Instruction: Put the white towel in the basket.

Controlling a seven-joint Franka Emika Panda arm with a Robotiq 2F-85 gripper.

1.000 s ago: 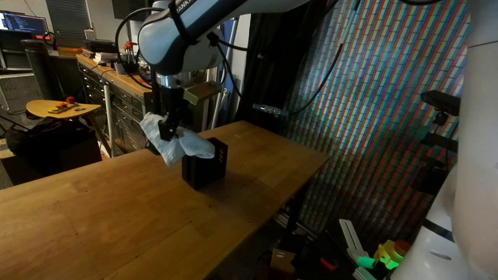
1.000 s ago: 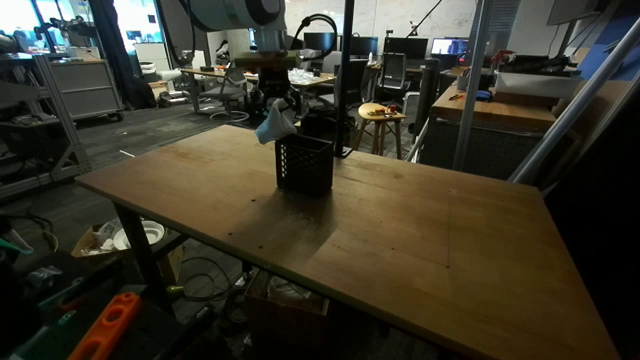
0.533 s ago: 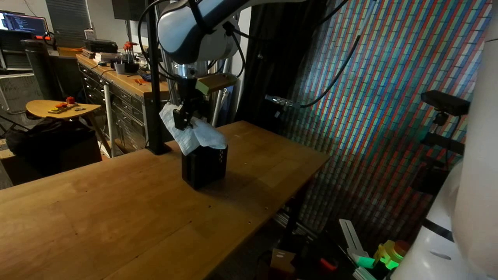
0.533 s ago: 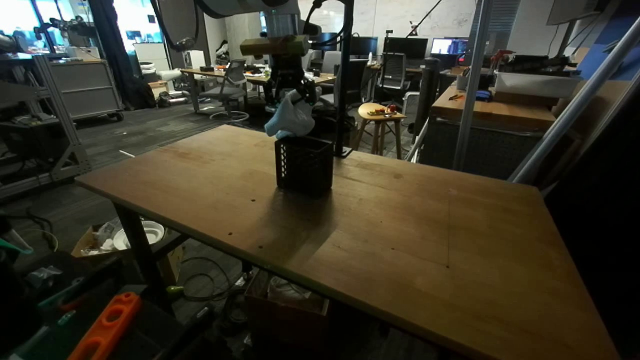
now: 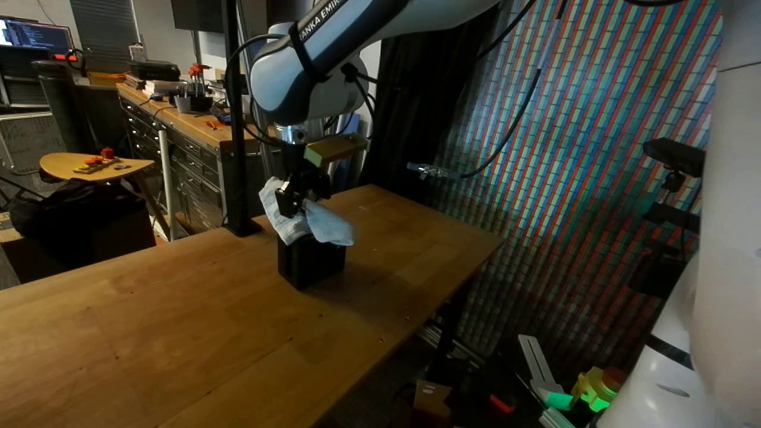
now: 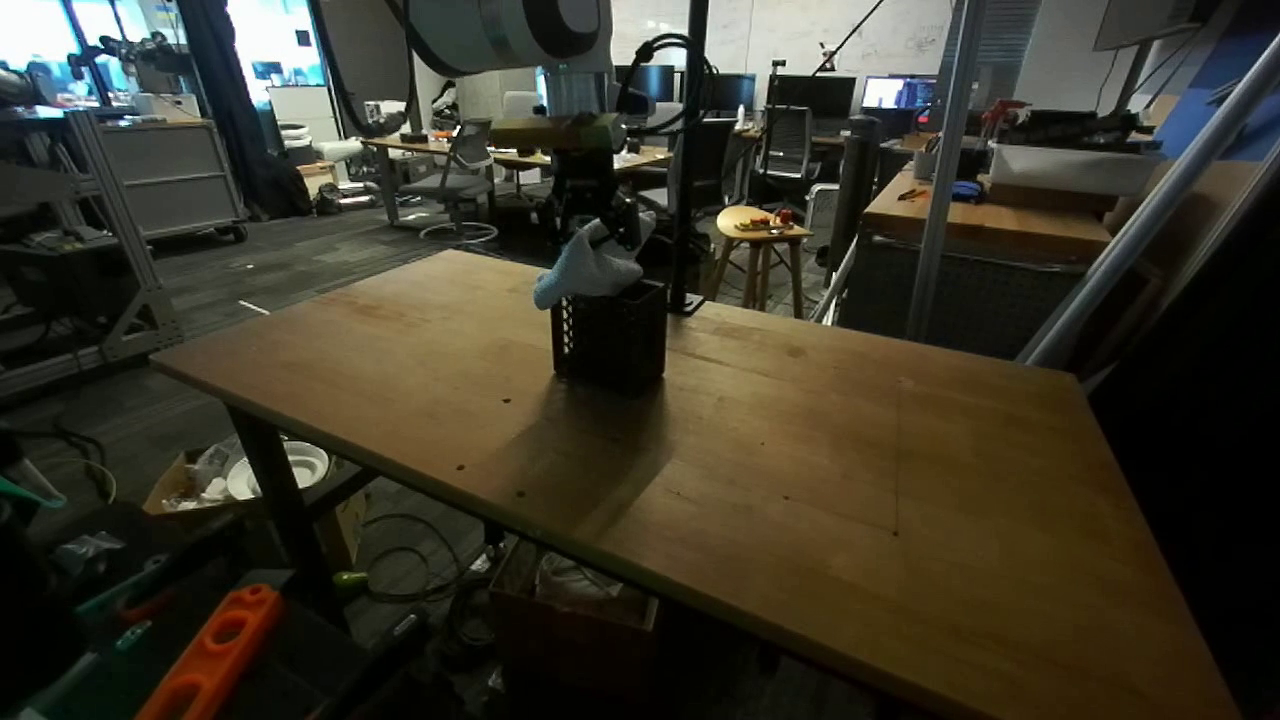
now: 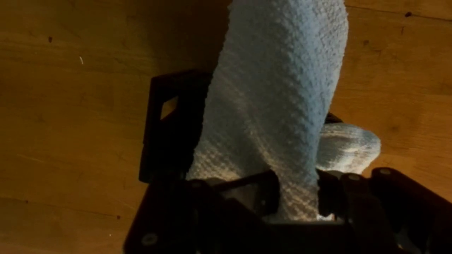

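“White towel (image 7: 268, 88), all bumpy and crumpled! Where is it?”

“It hangs right over the basket (image 6: 610, 345). From the wrist, you can see it hide a lot of the basket's top.”

“Who holds it up?”

“The gripper (image 7: 298, 196), up above the basket. It is squeezed tight on the towel.”

“Is the towel in the basket?”

“A lot of it is up above the rim. In both exterior views, an end pokes out past the basket's side. I can't tell if any bit touches the rim or dips inside.”

“What is the basket like?”

“It's black, like a box, with little holes in its side. It stands up straight on the wooden table (image 6: 850, 480).”

“And that tall black pole (image 5: 238, 178)?”

“It stands at the table's edge, near the basket.”

“What else is over the basket?”

“The robot arm (image 5: 368, 35), with a green and yellow block (image 5: 335, 150) just above the gripper. Well away from the basket is a little wooden stool (image 5: 62, 165) with red and yellow things (image 5: 94, 163) on top.”
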